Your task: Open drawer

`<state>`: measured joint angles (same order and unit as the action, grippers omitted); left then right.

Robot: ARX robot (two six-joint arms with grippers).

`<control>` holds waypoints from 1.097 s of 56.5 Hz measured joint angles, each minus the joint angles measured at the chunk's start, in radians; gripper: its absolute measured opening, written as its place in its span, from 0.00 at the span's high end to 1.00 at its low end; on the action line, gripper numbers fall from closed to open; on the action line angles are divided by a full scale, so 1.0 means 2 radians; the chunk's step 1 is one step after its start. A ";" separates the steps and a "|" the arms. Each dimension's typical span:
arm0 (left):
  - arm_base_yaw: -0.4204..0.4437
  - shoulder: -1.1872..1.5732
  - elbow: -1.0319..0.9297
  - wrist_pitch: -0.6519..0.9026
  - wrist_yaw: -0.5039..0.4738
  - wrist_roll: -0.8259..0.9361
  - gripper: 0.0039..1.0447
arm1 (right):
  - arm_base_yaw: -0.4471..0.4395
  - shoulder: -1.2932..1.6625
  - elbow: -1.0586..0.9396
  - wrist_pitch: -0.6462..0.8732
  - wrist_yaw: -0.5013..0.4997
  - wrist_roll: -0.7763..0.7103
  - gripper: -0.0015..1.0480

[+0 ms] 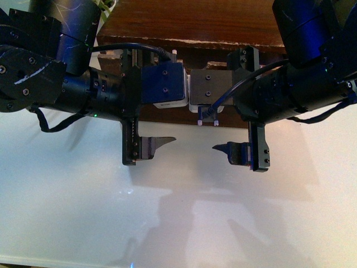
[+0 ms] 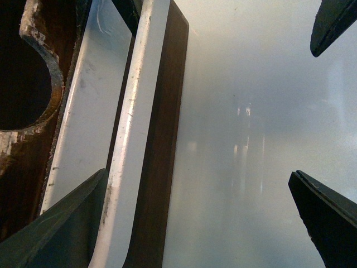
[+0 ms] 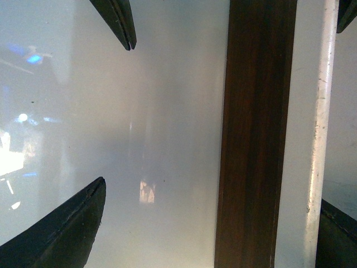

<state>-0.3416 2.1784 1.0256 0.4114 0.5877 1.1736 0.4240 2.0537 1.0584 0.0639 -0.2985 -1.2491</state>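
The drawer shows in the left wrist view as dark-brown scratched wood with a half-round notch and a long white bar handle. My left gripper is open, and the handle runs just inside one of its fingers. In the right wrist view the handle and a dark-brown wood strip lie between the open jaws of my right gripper. In the front view both wrists meet in front of the dark cabinet and hide the drawer front. One finger of each gripper points inward.
A glossy white table spreads below and in front of the cabinet. The tips of the other arm's fingers show at the picture edge in the left wrist view and in the right wrist view. Black cables hang from both arms.
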 joint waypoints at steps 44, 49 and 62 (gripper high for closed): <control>-0.005 -0.039 -0.080 0.035 0.004 0.003 0.08 | 0.036 -0.027 -0.057 0.014 0.020 0.010 0.08; -0.006 -0.043 -0.086 0.036 0.003 0.003 0.08 | 0.040 -0.029 -0.060 0.012 0.023 0.011 0.08; -0.008 -0.048 -0.094 0.037 0.003 0.002 0.08 | 0.045 -0.031 -0.064 0.011 0.023 0.013 0.08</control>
<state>-0.3576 2.0827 0.8371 0.4850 0.5941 1.1774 0.5144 1.9923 0.9310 0.0864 -0.2531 -1.2224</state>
